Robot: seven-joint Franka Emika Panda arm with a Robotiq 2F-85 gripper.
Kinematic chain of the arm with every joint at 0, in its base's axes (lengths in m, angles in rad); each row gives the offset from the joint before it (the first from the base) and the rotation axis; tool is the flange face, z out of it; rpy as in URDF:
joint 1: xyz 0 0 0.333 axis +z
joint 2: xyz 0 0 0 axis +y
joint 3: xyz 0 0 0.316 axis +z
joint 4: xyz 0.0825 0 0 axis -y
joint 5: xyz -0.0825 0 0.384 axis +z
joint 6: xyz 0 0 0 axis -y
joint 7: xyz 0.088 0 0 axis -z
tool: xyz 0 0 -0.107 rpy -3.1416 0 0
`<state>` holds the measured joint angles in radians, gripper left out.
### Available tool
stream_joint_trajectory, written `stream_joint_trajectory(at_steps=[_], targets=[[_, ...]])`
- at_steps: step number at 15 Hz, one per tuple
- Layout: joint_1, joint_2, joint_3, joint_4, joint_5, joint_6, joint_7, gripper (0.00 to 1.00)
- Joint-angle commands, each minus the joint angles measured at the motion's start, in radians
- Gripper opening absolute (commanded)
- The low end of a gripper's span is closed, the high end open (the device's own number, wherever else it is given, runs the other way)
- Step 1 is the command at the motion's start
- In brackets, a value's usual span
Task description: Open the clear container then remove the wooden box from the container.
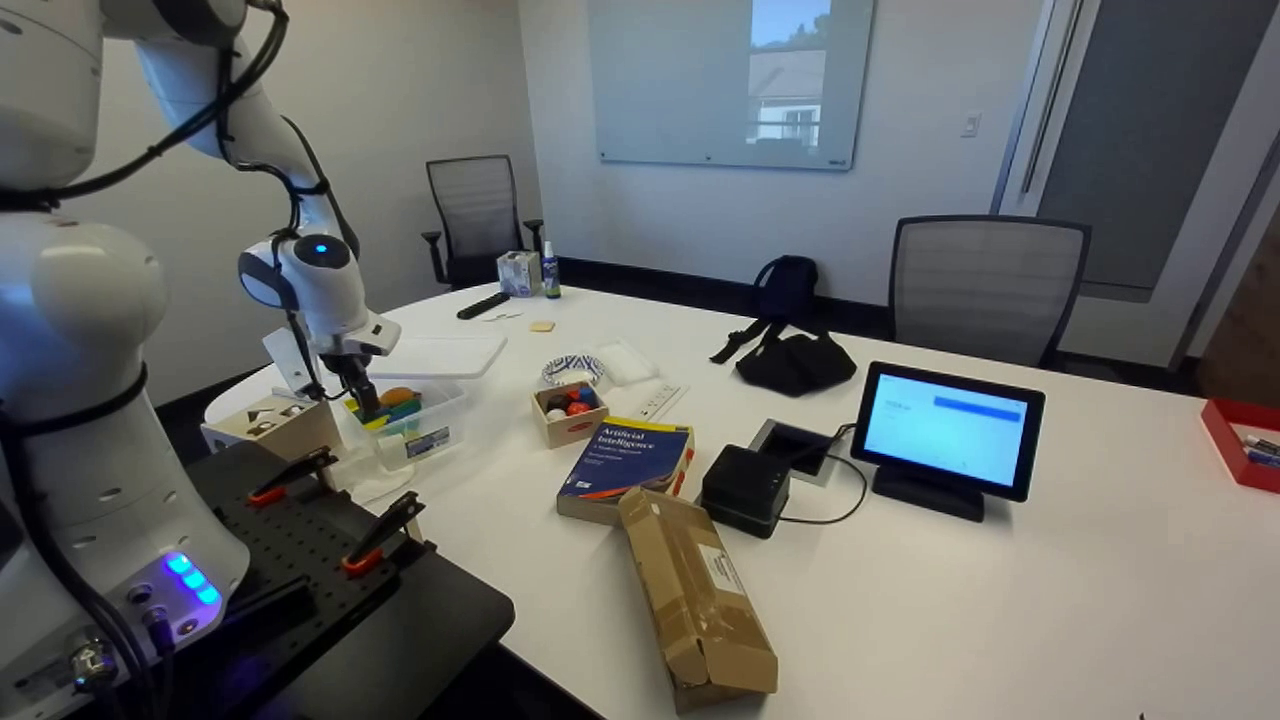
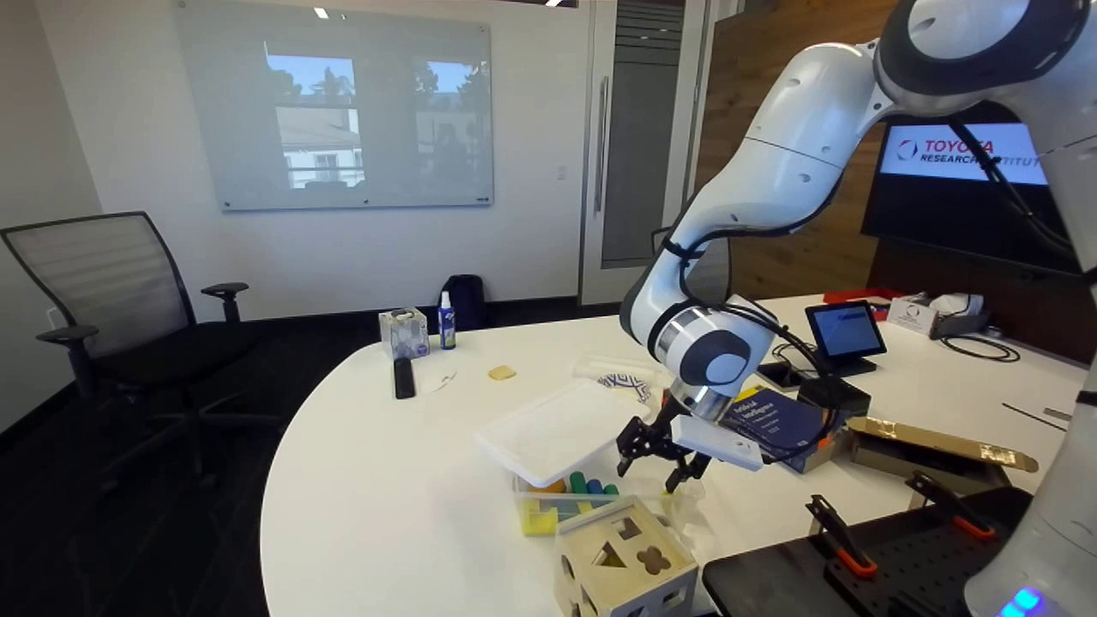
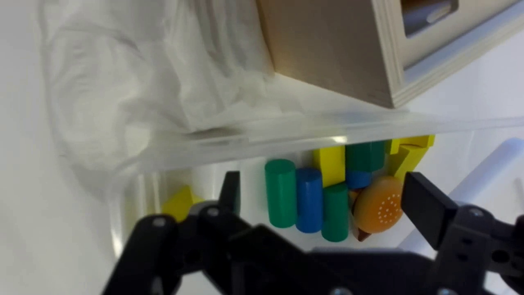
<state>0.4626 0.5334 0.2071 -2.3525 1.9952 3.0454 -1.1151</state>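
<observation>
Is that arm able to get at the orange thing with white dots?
Probably yes: the pincer hangs open over the clear container, and the wrist view shows the orange thing uncovered.

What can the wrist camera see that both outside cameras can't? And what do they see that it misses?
Only the wrist view makes out the tiny white dots on the orange round toy bun.
Only the exterior views, both of them, show the thick blue-and-yellow book, the long brown cardboard box and the black-framed tablet screen.
All share the see-through plastic tub, the bun and green blocks inside it, the pale wooden box with cut-out holes beside it, and the black gripper.
</observation>
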Motion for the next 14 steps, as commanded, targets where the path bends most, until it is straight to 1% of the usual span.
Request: stream_joint_trajectory(at_steps=[1, 4, 6, 11, 14], targets=[[-0.017, 0.026, 0.031, -0.017, -0.111, 0.070, 0.086, 1.00], [-0.006, 0.062, 0.006, 0.008, -0.143, 0.093, 0.096, 1.00], [-0.002, 0.082, -0.012, 0.031, -0.131, 0.093, 0.082, 1.00], [0.013, 0.168, -0.030, 0.097, -0.137, 0.132, 0.092, 1.00], [0.024, 0.201, -0.030, 0.131, -0.136, 0.188, 0.088, 1.00]])
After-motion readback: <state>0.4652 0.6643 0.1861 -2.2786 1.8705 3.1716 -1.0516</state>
